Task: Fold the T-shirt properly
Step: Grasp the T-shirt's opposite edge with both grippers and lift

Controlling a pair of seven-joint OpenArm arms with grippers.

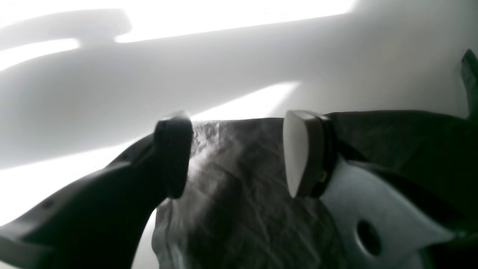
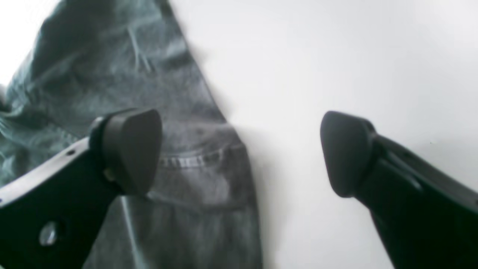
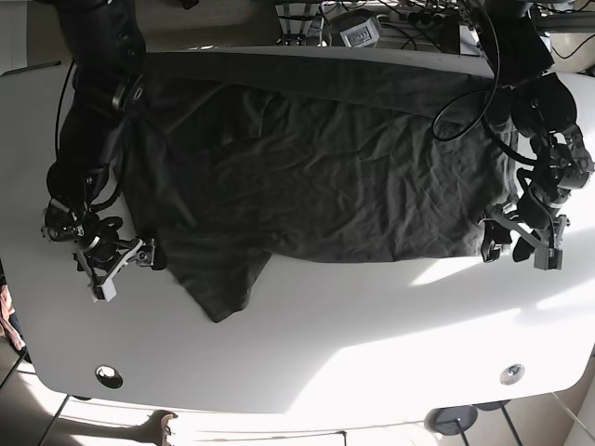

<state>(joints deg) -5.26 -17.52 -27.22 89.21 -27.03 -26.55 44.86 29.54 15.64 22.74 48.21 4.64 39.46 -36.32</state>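
Note:
The dark grey T-shirt [image 3: 325,167] lies spread across the white table [image 3: 372,325], with one sleeve [image 3: 218,288] pointing toward the front edge. My left gripper [image 3: 517,251] hovers at the shirt's right edge and is open. In the left wrist view its fingers [image 1: 173,157] straddle the wrinkled cloth edge [image 1: 239,179] without closing on it. My right gripper [image 3: 124,269] is at the shirt's left edge, also open. In the right wrist view one finger [image 2: 130,149] is over a stitched hem [image 2: 186,161] and the other is over bare table.
Cables and equipment [image 3: 358,23] sit behind the table's far edge. Two round holes [image 3: 109,375] mark the table's front corners. Bright sunlight patches fall across the table's front right.

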